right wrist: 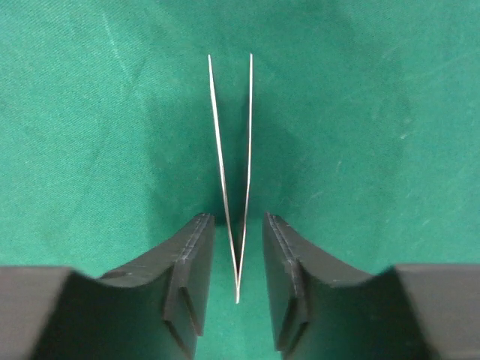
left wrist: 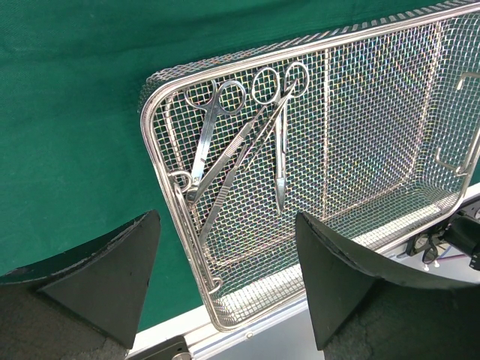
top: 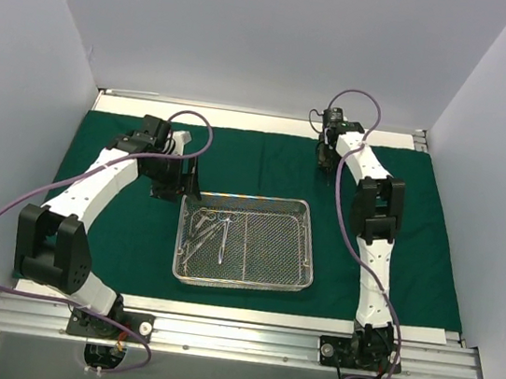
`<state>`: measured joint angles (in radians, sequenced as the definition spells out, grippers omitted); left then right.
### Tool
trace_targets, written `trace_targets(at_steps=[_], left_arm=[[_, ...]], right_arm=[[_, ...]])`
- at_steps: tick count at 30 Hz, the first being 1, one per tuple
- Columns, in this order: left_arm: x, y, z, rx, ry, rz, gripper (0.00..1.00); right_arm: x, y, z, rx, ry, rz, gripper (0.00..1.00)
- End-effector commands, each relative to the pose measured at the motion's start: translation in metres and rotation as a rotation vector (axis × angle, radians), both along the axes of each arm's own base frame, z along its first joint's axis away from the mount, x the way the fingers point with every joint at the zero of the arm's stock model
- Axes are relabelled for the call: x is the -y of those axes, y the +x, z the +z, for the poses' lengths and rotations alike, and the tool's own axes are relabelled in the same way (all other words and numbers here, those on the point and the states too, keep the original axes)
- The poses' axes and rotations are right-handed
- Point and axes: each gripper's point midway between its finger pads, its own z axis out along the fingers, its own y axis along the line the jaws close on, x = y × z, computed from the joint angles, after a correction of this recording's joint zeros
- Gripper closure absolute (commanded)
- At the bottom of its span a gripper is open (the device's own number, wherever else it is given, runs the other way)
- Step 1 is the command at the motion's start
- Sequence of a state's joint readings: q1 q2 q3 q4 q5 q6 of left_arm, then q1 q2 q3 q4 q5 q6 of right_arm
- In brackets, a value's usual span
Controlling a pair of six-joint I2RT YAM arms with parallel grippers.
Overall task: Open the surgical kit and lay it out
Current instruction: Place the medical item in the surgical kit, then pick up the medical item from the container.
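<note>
The dark green cloth [top: 417,231] is already opened out flat over the tabletop [top: 217,309], and the wire-mesh tray [top: 239,287] sits on it in the centre of the frame. At upper right, a pair of tweezers [right wrist: 237,277] lies on the cloth. The right gripper [right wrist: 237,217] straddles its joined end, fingers slightly parted and touching neither arm. The left gripper [left wrist: 225,225] hovers wide open and empty over the tray's left end, where the ring-handled scissors [left wrist: 280,142] and their slim neighbours lie heaped together. I'd call it early in the laying-out: one piece on the cloth, the rest to be lifted out.
</note>
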<state>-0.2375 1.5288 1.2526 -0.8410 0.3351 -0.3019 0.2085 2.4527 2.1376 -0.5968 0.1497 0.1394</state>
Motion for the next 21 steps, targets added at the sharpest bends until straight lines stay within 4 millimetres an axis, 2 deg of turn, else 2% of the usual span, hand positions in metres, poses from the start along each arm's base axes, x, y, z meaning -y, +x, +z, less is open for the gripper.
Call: trace_targets(at_steps=[1, 2, 4, 7, 8, 9, 10, 11, 12, 13, 14, 15, 19, 21], left_arm=[[0.002, 0.011, 0.017, 0.047, -0.028, -0.022, 0.18], [0.002, 0.012, 0.017, 0.049, -0.028, -0.022, 0.18], [0.002, 0.011, 0.019, 0.050, -0.031, -0.027, 0.18], [0.002, 0.011, 0.022, 0.058, -0.032, -0.025, 0.18], [0.002, 0.010, 0.023, 0.060, -0.033, -0.022, 0.18], [0.001, 0.011, 0.024, 0.069, -0.032, -0.019, 0.18], [0.000, 0.011, 0.025, 0.072, -0.028, -0.012, 0.18], [0.000, 0.011, 0.026, 0.073, -0.029, -0.006, 0.18], [0.000, 0.010, 0.026, 0.072, -0.030, 0.000, 0.18], [-0.001, 0.008, 0.027, 0.074, -0.033, 0.005, 0.18], [-0.001, 0.007, 0.028, 0.071, -0.040, 0.016, 0.18], [0.000, 0.006, 0.029, 0.071, -0.045, 0.020, 0.19], [-0.001, -0.004, 0.033, 0.068, -0.055, 0.035, 0.22], [-0.006, -0.009, 0.030, 0.053, -0.036, 0.059, 0.23]], right_arm=[[0.002, 0.003, 0.017, 0.016, -0.008, -0.015, 0.64], [-0.001, 0.005, 0.026, 0.031, -0.002, -0.020, 0.60], [-0.005, 0.009, 0.059, 0.088, 0.003, -0.039, 0.53], [-0.026, -0.003, 0.107, 0.127, 0.010, -0.016, 0.48], [-0.045, -0.012, 0.119, 0.132, 0.019, 0.021, 0.48], [-0.057, -0.024, 0.141, 0.148, 0.034, 0.049, 0.48], [-0.078, -0.039, 0.139, 0.116, 0.077, 0.111, 0.48], [-0.112, -0.058, 0.143, 0.106, 0.095, 0.203, 0.49], [-0.129, -0.072, 0.167, 0.153, 0.132, 0.247, 0.50], [-0.152, -0.089, 0.168, 0.131, 0.195, 0.305, 0.50], [-0.166, -0.113, 0.150, 0.068, 0.229, 0.341, 0.52], [-0.192, -0.131, 0.165, 0.097, 0.293, 0.375, 0.52], [-0.238, -0.182, 0.164, 0.110, 0.370, 0.475, 0.56], [-0.251, -0.197, 0.164, 0.110, 0.428, 0.476, 0.57]])
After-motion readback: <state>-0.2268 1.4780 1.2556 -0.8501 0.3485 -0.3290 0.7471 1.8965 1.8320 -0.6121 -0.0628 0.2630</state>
